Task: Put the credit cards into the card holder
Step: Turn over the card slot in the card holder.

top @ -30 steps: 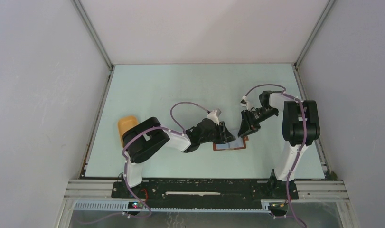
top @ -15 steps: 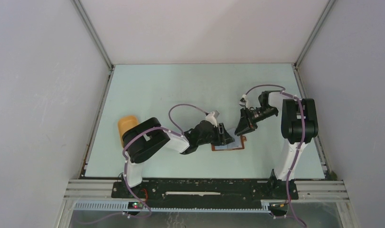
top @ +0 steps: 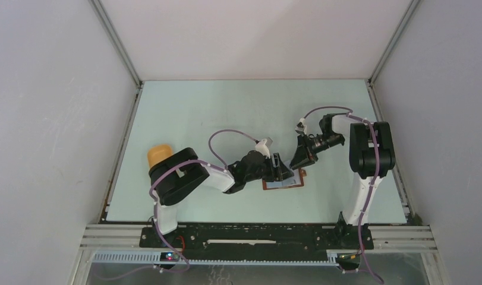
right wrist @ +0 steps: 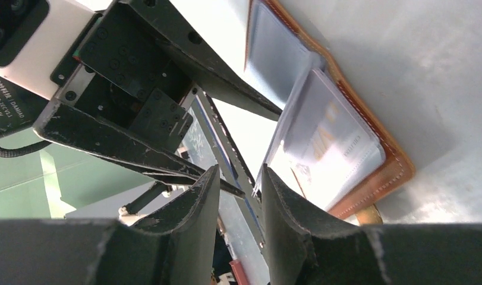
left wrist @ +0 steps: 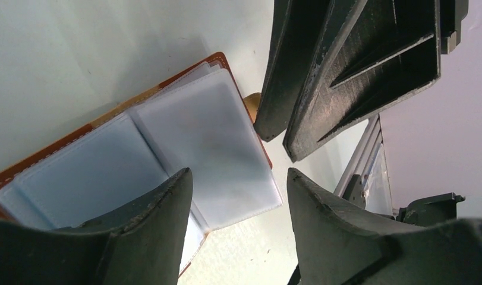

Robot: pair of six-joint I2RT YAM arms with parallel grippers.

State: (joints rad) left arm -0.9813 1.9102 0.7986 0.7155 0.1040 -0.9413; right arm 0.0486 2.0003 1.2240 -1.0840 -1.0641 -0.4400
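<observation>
reddish-brown leather edges the card holder (top: 284, 183), which lies open and flat on the pale green table (top: 226, 113), a little right of the middle and towards the near edge. its clear plastic sleeves (left wrist: 208, 136) face up, fanned across the brown cover. the left claw (left wrist: 237, 178) reaches in from the left and hangs low over the far edge of the holder. its jaws stand well apart with nothing between them, and through the gap its own camera looks at a slant on the cloudy sleeves. the right claw (right wrist: 239, 175) comes in from the far right and points down at the holder's far right corner, close to the left claw, with the tips of the two near each other but not touching. its jaws stand narrow, with only a slim gap. one plastic sleeve stands lifted on edge right by that gap, and i cannot tell whether the claw pinches it or only sits beside it. beyond that raised sleeve a pale card (right wrist: 330, 139) with blurred yellowish print shows inside a pocket, already within the holder. an orange tray (top: 157, 155) sits well apart at the left side of the table, partly hidden by the left arm's elbow.
</observation>
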